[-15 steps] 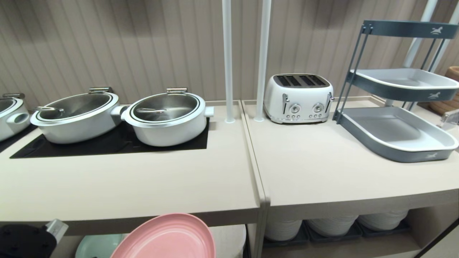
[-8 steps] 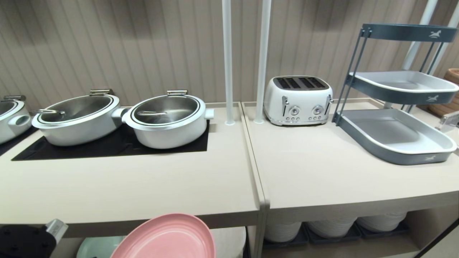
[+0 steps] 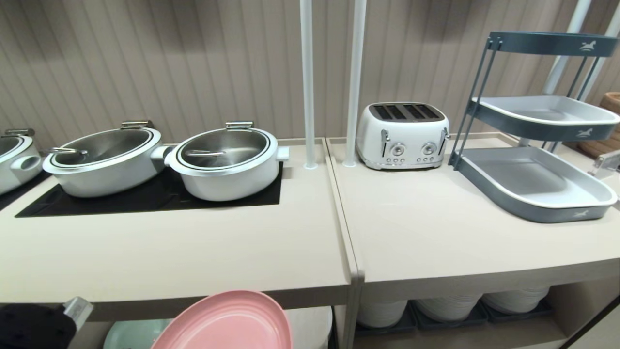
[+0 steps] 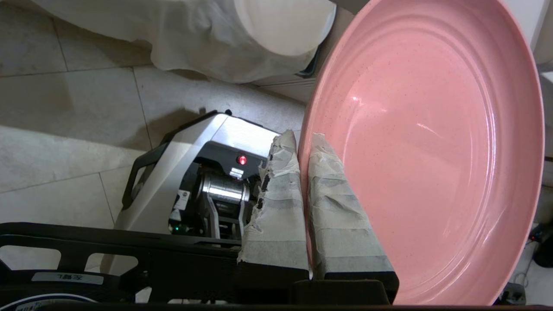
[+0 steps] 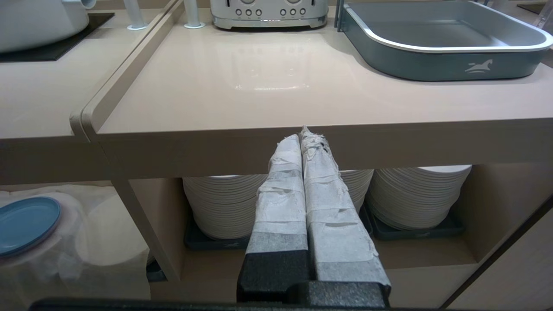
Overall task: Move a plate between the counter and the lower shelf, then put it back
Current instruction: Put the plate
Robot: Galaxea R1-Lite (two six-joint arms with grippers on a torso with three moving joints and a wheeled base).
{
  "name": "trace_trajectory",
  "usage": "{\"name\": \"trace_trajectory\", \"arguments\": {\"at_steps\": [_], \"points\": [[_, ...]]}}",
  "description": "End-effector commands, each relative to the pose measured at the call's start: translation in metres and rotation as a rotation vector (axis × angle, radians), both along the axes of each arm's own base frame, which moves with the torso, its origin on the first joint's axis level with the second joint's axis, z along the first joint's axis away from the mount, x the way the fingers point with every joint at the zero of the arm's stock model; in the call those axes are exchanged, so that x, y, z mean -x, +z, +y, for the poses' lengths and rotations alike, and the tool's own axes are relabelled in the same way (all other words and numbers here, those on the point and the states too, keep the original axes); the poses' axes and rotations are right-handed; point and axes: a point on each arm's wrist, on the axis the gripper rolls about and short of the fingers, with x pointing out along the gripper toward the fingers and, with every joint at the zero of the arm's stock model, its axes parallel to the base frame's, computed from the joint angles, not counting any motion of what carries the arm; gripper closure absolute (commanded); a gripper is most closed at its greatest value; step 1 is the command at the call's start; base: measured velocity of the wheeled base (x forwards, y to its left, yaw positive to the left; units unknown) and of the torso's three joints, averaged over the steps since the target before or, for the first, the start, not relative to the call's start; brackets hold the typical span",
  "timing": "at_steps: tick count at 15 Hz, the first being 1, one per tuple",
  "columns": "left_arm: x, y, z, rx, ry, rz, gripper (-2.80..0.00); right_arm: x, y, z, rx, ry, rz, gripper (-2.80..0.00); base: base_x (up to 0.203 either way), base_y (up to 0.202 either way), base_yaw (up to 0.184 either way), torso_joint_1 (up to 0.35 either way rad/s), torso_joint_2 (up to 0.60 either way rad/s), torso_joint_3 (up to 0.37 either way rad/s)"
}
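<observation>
Plate (image 4: 432, 142) is pinched at its rim by the left gripper (image 4: 303, 142): taped fingers (image 4: 276, 203) clamped tight, one on each face of the rim. In the head view the plate (image 3: 227, 322) is held tilted in the air, in front of and just below the front edge of the counter (image 3: 193, 252), not resting on anything. The left arm's black body (image 3: 34, 325) is seen beside the plate, also below that counter edge.

Lower shelf (image 5: 65, 242), under the counter, is draped with white cloth (image 4: 181, 34); a blue plate (image 5: 26, 224) lies on the cloth there, and a mint-green plate (image 3: 128, 332) is partly seen under the counter edge behind the pink one.

Right gripper (image 5: 304, 134) is parked in front of the counter edge, taped fingers pressed together, nothing between them. Stacked white plates (image 5: 224, 203) in dark trays sit in the compartment under the counter behind it.

On the counter: two lidded pots (image 3: 225, 160) on the black cooktop panel (image 3: 145, 196), a toaster (image 3: 402, 135), a tiered tray stand (image 3: 537, 179).
</observation>
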Motion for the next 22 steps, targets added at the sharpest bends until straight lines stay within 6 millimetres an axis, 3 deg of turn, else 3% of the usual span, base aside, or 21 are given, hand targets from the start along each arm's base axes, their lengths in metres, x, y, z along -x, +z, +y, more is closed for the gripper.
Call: {"name": "trace_trajectory", "arguments": {"at_steps": [1,22], "points": [[0.0003,-0.001,0.0003,0.002,0.004,0.007,0.0,0.0,-0.0001,0.0,0.001,0.0,0.001,0.0,0.0,0.0,0.0,0.0,0.0,0.0],[0.0076,-0.0045,0.0048,0.011,0.009,0.004,0.0,0.0,0.0,0.0,0.001,-0.001,0.0,0.0,0.0,0.0,0.0,0.0,0.0,0.0]]}}
